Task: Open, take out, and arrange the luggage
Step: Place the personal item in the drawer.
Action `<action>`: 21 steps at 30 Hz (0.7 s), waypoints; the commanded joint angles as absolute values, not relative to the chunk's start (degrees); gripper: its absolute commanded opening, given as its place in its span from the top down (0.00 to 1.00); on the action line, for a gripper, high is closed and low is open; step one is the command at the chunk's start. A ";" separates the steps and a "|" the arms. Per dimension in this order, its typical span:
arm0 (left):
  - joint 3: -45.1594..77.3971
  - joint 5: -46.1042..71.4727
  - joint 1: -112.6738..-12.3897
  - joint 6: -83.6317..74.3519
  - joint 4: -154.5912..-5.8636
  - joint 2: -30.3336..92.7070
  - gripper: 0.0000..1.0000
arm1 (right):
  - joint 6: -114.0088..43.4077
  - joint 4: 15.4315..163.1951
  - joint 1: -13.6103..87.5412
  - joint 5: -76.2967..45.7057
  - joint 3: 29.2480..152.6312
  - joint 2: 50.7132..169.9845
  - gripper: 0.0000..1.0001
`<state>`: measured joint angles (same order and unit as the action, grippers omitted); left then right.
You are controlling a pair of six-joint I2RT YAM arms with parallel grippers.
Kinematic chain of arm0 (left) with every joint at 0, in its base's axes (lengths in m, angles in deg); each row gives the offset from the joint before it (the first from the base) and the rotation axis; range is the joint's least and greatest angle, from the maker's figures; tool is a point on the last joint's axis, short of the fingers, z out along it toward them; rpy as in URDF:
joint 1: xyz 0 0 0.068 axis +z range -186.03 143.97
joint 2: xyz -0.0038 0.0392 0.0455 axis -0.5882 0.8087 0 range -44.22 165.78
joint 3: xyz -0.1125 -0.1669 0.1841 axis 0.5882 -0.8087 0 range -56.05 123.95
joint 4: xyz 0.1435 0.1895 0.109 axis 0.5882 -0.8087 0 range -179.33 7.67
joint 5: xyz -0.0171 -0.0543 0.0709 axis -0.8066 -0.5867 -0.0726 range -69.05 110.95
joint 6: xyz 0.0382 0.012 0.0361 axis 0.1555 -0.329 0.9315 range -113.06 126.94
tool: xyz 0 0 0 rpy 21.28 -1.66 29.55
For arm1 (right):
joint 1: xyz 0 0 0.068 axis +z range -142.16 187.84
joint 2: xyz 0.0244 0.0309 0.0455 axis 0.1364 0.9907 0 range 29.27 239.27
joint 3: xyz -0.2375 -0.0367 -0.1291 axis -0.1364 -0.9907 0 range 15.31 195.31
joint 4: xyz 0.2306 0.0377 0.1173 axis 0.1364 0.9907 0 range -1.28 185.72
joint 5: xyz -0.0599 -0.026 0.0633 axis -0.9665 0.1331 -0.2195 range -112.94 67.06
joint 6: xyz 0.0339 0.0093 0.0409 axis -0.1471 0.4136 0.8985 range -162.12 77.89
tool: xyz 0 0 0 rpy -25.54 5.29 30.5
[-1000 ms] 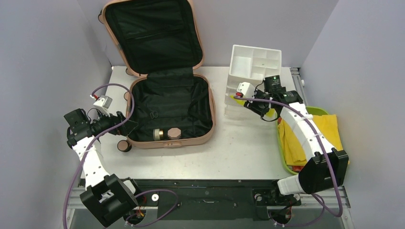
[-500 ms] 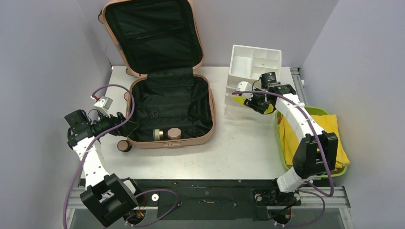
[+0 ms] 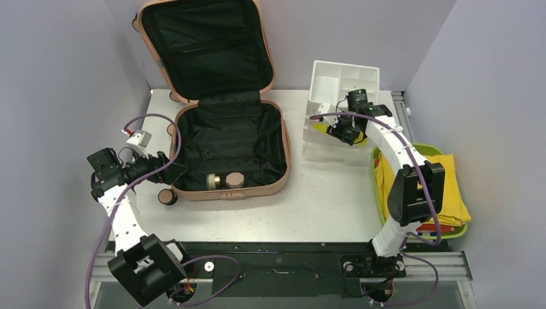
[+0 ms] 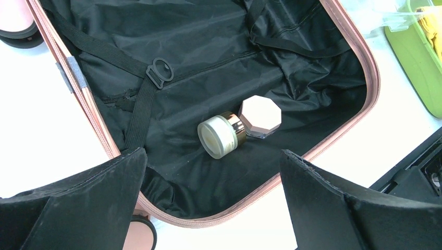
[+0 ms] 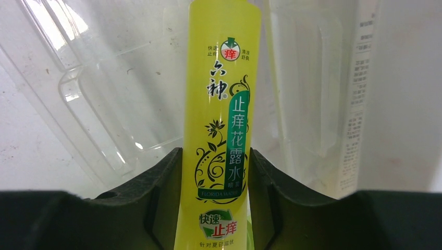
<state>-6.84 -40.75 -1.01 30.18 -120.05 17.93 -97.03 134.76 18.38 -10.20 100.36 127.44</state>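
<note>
The luggage [image 3: 238, 129], a salmon-pink suitcase, lies open on the table with its lid leaning on the back wall. On its black lining [image 4: 208, 62] near the front rim lie a cream jar [image 4: 221, 136] on its side and an octagonal pink-lidded jar [image 4: 260, 115]. My left gripper [image 3: 172, 170] hangs open at the suitcase's near left corner, jaws wide and empty [image 4: 213, 156]. My right gripper [image 3: 339, 132] is shut on a yellow-green bottle [image 5: 221, 104], which it holds over a clear plastic tray [image 5: 104, 94].
A white compartmented organizer [image 3: 344, 80] stands at the back right, just behind the clear tray [image 3: 322, 151]. A lime-green tray [image 3: 425, 149] with yellow cloth [image 3: 451, 193] sits at the right edge. A caster wheel [image 3: 168, 196] pokes out by the left gripper.
The right arm has carried the bottle a little left and farther back toward the white organizer, its elbow swinging in. The left arm and the suitcase have not moved.
</note>
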 commanded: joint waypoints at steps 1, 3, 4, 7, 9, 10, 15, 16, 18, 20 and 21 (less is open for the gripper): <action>-6.58 -42.97 -0.35 31.19 -118.82 18.29 0.04 | -97.39 131.84 18.17 -10.86 103.04 127.23 0.73; -6.58 -43.02 -0.35 31.20 -118.87 18.38 0.04 | -97.06 131.41 18.20 -10.64 102.76 127.10 0.67; -6.57 -43.10 -0.35 31.20 -118.84 18.41 0.04 | -96.88 131.14 18.21 -10.72 102.69 127.01 0.62; -6.57 -43.32 -0.35 31.20 -118.87 18.45 0.04 | -96.29 130.77 18.09 -11.10 102.53 126.30 0.53; -6.57 -43.45 -0.35 31.20 -118.81 18.35 0.04 | -96.11 130.47 18.12 -11.23 102.18 125.67 0.42; -6.57 -43.54 -0.35 31.20 -118.85 18.35 0.04 | -95.96 130.07 18.12 -11.07 102.03 125.09 0.32; -6.57 -43.72 -0.28 31.20 -118.93 18.32 0.04 | -95.03 129.80 18.11 -10.94 101.97 123.35 0.22; -6.57 -43.78 -0.27 31.20 -118.95 18.21 0.04 | -94.89 130.30 18.12 -10.82 102.06 122.49 0.21; -6.49 -43.89 -0.20 31.20 -118.95 18.08 0.04 | -95.17 131.44 18.19 -9.66 101.60 120.11 0.19; -6.48 -44.06 -0.18 31.20 -119.02 17.93 0.04 | -98.02 132.50 18.44 -7.84 99.58 116.67 0.19; -6.48 -44.13 -0.17 31.20 -119.01 17.88 0.04 | -99.25 132.71 18.79 -7.39 97.44 115.24 0.19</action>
<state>-6.84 -41.49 -0.81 30.18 -120.05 18.46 -95.96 132.14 18.36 -10.23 100.03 124.29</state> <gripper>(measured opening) 0.964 0.809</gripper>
